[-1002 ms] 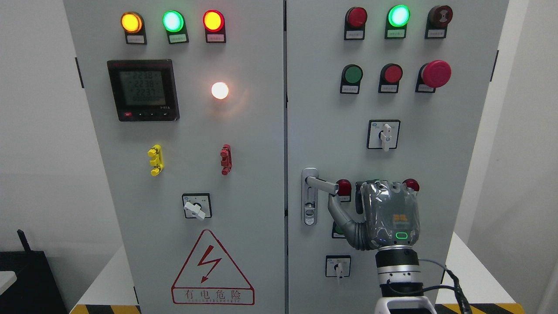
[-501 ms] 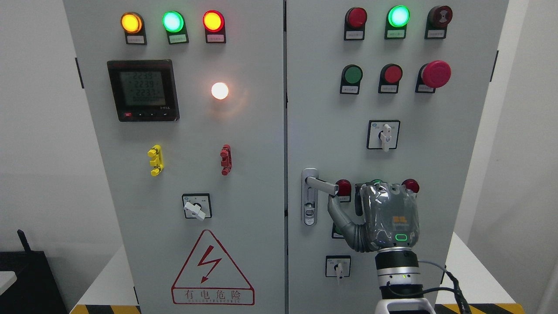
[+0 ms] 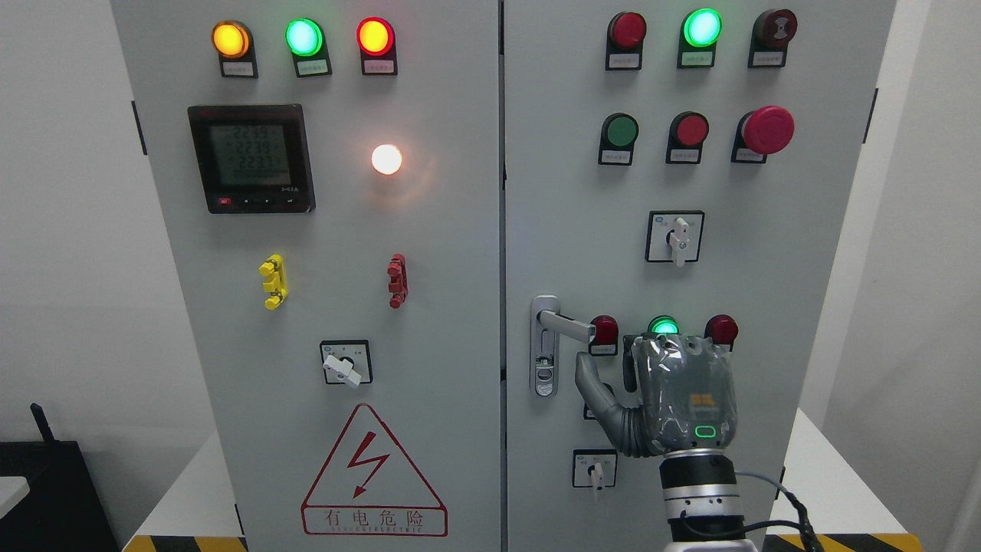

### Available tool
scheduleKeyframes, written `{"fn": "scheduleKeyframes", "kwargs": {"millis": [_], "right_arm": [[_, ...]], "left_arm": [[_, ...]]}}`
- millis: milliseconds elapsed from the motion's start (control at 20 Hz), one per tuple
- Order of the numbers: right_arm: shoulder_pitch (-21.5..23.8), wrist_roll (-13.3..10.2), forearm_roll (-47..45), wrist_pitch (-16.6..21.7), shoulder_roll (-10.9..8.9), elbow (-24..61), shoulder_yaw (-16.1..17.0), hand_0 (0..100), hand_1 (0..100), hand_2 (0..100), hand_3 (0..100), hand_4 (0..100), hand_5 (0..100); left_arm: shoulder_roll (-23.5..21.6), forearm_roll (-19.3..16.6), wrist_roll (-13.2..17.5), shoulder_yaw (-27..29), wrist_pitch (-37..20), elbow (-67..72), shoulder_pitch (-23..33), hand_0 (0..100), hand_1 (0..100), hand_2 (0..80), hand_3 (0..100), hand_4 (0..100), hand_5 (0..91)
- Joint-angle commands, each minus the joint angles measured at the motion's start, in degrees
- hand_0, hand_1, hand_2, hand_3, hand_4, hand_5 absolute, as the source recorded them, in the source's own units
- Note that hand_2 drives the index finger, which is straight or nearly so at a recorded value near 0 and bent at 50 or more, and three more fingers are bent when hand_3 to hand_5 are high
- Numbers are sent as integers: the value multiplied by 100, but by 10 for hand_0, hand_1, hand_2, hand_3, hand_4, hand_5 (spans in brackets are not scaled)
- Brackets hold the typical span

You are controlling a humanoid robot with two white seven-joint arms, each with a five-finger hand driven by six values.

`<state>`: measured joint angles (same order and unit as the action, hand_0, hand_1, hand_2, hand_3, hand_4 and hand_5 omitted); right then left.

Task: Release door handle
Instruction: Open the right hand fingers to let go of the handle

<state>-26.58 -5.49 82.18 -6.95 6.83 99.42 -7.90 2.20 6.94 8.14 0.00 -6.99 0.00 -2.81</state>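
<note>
The silver door handle (image 3: pixel 565 325) sits at the left edge of the grey cabinet's right door (image 3: pixel 766 253), its lever pointing right and level. My right hand (image 3: pixel 622 360) comes up from the bottom edge and is just below and to the right of the lever. I see the back of the hand. Its thumb (image 3: pixel 594 383) is spread out to the left, a small gap under the lever's tip, touching nothing. The hand is open and holds nothing. The left hand is out of view.
A lit green lamp (image 3: pixel 664 326) and two red buttons (image 3: pixel 604 331) (image 3: pixel 721 328) sit right above my hand. A rotary switch (image 3: pixel 594 468) is below the thumb. The left door (image 3: pixel 345 253) carries a meter (image 3: pixel 251 158) and a red warning triangle (image 3: pixel 373 475).
My right hand has dropped down and away from the handle. The thumb, which touched the lever's tip, now hangs below it. The green lamp behind the hand has come into view.
</note>
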Motion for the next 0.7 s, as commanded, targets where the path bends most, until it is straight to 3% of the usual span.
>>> {"fn": "scheduleKeyframes", "kwargs": {"millis": [0, 401, 651], "right_arm": [[293, -66, 0, 106, -7, 376, -19, 420, 78, 915, 1000, 913, 935], [830, -303, -123, 335, -200, 921, 34, 423, 75, 888, 1000, 903, 928], [839, -478, -377, 413, -358, 1132, 43, 426, 81, 854, 1000, 887, 919]], "left_arm": [[0, 0, 3, 62, -4, 97, 0, 120, 389, 0, 0, 0, 0], [0, 0, 3, 62, 5, 97, 0, 120, 389, 0, 0, 0, 0], [0, 0, 3, 62, 5, 97, 0, 120, 389, 0, 0, 0, 0]]}}
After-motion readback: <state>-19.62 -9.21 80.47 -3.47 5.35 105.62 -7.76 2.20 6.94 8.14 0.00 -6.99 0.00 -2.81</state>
